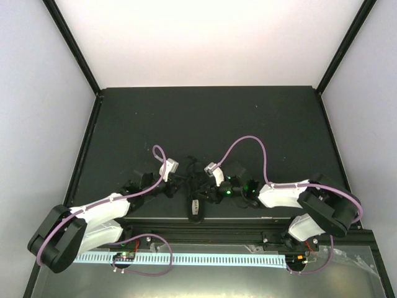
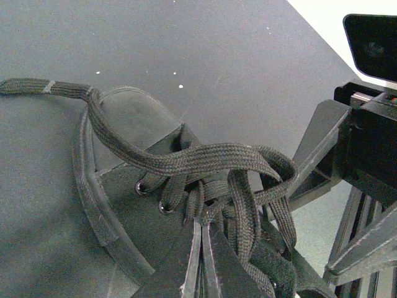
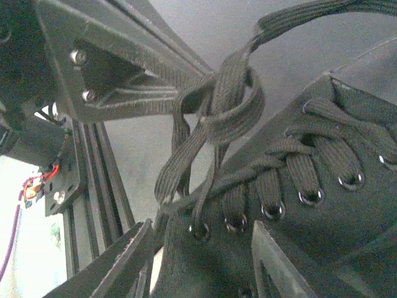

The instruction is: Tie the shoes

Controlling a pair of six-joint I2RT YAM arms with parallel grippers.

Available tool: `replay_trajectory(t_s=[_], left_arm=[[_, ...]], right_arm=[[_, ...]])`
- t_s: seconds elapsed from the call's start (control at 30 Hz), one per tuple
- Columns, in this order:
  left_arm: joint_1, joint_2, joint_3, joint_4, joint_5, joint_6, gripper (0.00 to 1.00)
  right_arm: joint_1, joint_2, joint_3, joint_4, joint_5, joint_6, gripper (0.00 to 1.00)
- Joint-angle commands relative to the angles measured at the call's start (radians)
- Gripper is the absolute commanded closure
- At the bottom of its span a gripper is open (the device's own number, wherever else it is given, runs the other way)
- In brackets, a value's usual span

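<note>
The small black shoe [image 1: 196,200] lies between the two grippers near the table's front edge, its pale patch toward me. In the left wrist view the shoe [image 2: 124,217] takes up the lower middle of the frame, and its laces [image 2: 205,158] cross in a loose loop over the eyelets. My left gripper [image 2: 200,222] is shut, its tips pinching a lace where the strands cross. My right gripper [image 3: 198,261] is open, its fingers [image 3: 124,261] either side of the shoe's eyelet row [image 3: 273,208]. A lace loop [image 3: 226,102] hangs at the tip of the left gripper.
One loose lace end [image 2: 37,87] trails left across the dark table [image 1: 205,118]. The right gripper's black frame [image 2: 335,155] stands close on the shoe's right. A metal rail [image 1: 205,233] runs along the front edge.
</note>
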Motion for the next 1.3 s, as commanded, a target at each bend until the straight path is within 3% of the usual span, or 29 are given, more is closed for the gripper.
replay_trajectory(t_s=[0.0, 0.33, 0.57, 0.7, 0.97, 1.27], left_arm=[[0.002, 0.004, 0.004, 0.04, -0.002, -0.008, 0.98], [-0.015, -0.137, -0.006, -0.037, -0.123, 0.044, 0.98], [-0.08, -0.245, -0.009, -0.113, -0.238, 0.11, 0.98], [-0.122, -0.24, 0.004, -0.137, -0.314, 0.114, 0.99], [-0.221, -0.248, 0.056, -0.262, -0.542, 0.055, 0.98], [-0.283, -0.238, 0.109, -0.349, -0.67, 0.053, 0.98]], right_arm=[[0.0, -0.054, -0.035, 0.001, 0.015, 0.009, 0.51], [0.049, -0.136, -0.057, -0.082, 0.179, 0.067, 0.45], [0.04, -0.236, 0.068, -0.357, 0.437, 0.142, 0.36], [0.003, -0.238, 0.11, -0.384, 0.457, 0.126, 0.32], [-0.046, -0.077, 0.298, -0.491, 0.414, 0.201, 0.3], [-0.046, 0.103, 0.429, -0.437, 0.283, 0.38, 0.29]])
